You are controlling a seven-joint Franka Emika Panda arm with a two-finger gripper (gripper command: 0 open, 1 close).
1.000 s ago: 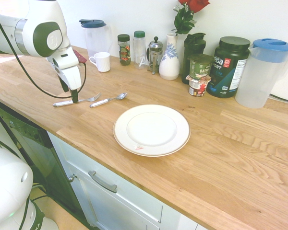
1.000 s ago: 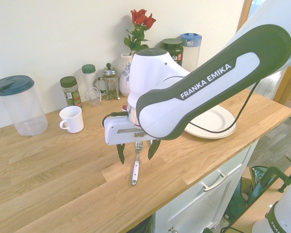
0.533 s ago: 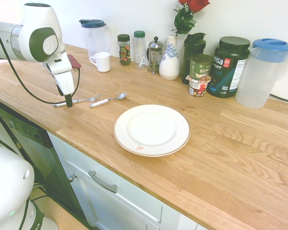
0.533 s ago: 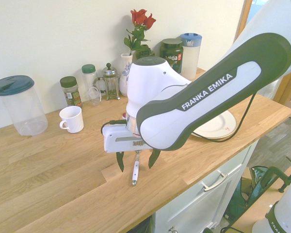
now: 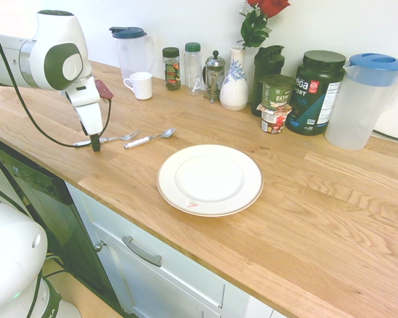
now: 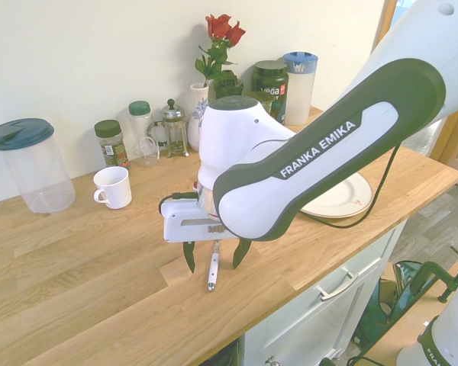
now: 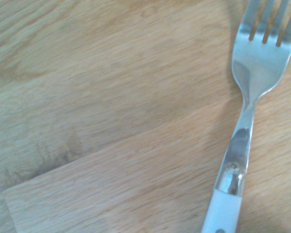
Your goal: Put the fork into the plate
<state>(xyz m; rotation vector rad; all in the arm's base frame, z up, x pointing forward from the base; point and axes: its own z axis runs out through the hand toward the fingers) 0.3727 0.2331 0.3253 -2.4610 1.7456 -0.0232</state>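
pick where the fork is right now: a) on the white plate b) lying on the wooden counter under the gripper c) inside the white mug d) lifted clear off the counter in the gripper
b: the fork lies flat on the wooden counter, with the open gripper straddling its handle, and the plate holds nothing.

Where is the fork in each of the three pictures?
First exterior view: the fork lies on the wooden counter at left, beside the spoon, under the gripper.
Second exterior view: the fork lies low in the middle, between the open fingers.
Wrist view: the fork runs along the right side, tines at the top.
Shared landmark: the white mug shows in both exterior views.
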